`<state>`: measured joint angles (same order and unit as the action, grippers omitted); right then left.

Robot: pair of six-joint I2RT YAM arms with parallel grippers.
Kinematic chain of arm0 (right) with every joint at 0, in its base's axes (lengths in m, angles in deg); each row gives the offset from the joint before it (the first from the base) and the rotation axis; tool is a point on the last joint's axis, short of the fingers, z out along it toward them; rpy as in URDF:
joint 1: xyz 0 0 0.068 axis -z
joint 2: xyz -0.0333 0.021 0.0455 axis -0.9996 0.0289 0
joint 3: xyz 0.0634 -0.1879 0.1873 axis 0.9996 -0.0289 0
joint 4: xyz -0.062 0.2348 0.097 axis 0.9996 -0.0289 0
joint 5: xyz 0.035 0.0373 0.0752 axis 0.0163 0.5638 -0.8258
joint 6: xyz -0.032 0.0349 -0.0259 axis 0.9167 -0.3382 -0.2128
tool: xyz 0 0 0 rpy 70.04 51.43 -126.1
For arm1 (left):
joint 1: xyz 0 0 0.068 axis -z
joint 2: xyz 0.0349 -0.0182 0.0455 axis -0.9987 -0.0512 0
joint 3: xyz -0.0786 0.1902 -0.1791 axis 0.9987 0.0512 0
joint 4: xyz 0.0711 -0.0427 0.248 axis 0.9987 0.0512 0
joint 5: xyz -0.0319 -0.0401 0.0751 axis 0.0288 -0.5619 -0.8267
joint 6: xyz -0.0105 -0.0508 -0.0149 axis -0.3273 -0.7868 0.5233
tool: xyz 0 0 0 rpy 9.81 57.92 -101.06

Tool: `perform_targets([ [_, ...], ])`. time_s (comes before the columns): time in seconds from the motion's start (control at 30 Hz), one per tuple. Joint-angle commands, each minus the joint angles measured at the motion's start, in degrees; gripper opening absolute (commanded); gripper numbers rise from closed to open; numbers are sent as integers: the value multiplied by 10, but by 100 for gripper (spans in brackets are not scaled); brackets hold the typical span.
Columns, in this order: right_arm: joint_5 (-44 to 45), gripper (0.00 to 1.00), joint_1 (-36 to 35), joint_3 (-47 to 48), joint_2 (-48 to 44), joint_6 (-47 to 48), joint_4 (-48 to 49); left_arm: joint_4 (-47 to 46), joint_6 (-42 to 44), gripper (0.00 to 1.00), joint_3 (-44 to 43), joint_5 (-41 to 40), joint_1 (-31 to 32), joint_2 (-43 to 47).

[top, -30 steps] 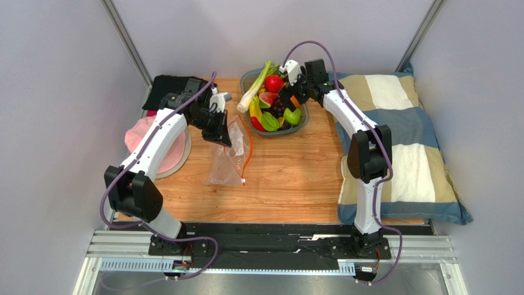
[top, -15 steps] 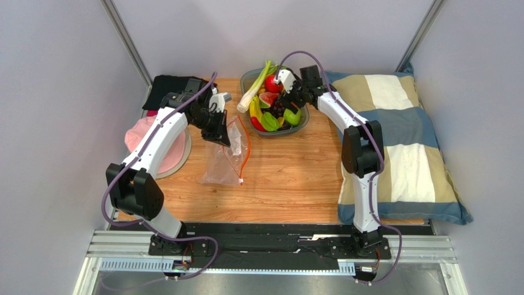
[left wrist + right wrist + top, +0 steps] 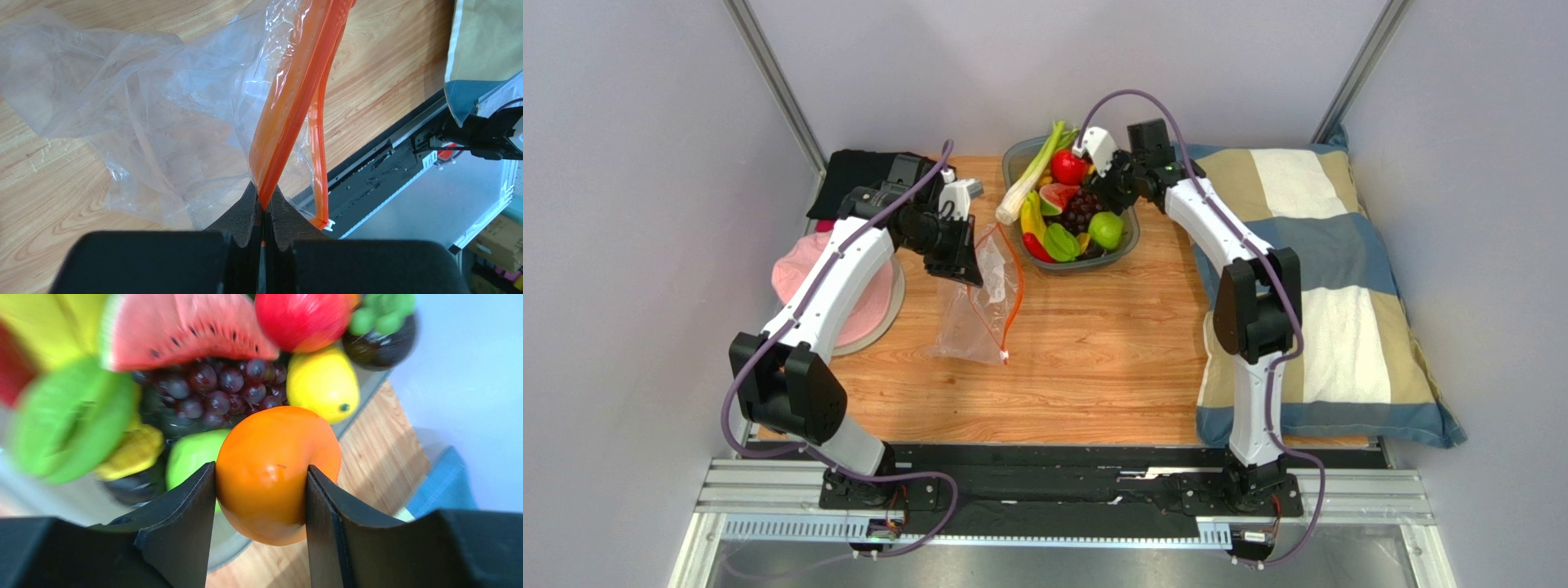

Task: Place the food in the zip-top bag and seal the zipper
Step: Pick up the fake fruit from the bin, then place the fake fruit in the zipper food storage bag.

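The clear zip-top bag [image 3: 974, 321] hangs from my left gripper [image 3: 962, 263], its lower part on the wooden table. In the left wrist view my left gripper [image 3: 263, 199] is shut on the orange-red zipper [image 3: 294, 104]. The white slider tab [image 3: 328, 225] sits at the strip's far end. My right gripper [image 3: 1109, 194] is over the grey tray [image 3: 1133, 249]. In the right wrist view it [image 3: 261, 471] is shut on the orange [image 3: 276, 447]. Watermelon slice [image 3: 184, 331], green apple [image 3: 190, 456], starfruit [image 3: 67, 429] and banana [image 3: 1031, 214] lie in the tray.
Grapes [image 3: 215, 392], a red apple [image 3: 1070, 165], a yellow lemon [image 3: 322, 383] and a leek [image 3: 1028, 178] are also in the tray. A striped pillow [image 3: 1320, 282] lies at right. A pink cloth on a plate [image 3: 830, 288] and a black cloth [image 3: 860, 172] are at left.
My right gripper dipped into the tray, closed on the orange and rose slightly. My left gripper held the bag's zipper almost still.
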<state>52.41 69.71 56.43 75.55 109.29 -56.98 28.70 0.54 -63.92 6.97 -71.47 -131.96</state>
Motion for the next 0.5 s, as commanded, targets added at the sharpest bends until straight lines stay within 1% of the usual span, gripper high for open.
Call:
perform_targets([
  [0.0,-63,20,-4,40,-123,-99,-59,-41,-11,0,23,24,-3,44],
  [0.03,-89,18,-5,40,-134,-142,-69,-47,-15,0,27,29,-4,46],
  [0.1,-117,17,-11,28,-176,-187,-89,-52,-18,0,31,43,-4,51],
  [0.13,-149,15,-14,19,-188,-213,-92,-56,-23,0,34,47,-4,54],
  [0.17,-165,15,-18,11,-217,-251,-93,-58,-24,0,36,56,-5,56],
  [0.2,-185,15,-29,-15,-231,-272,-90,-60,-26,0,42,60,-6,62],
  [0.27,-203,15,-46,-44,-262,-318,-75,-68,-32,0,49,73,-7,68],
  [0.3,-216,14,-65,-67,-287,-333,-70,-71,-35,0,55,78,-8,74],
  [0.47,-250,13,-131,-133,-336,-448,-34,-85,-51,0,73,123,-21,88],
])
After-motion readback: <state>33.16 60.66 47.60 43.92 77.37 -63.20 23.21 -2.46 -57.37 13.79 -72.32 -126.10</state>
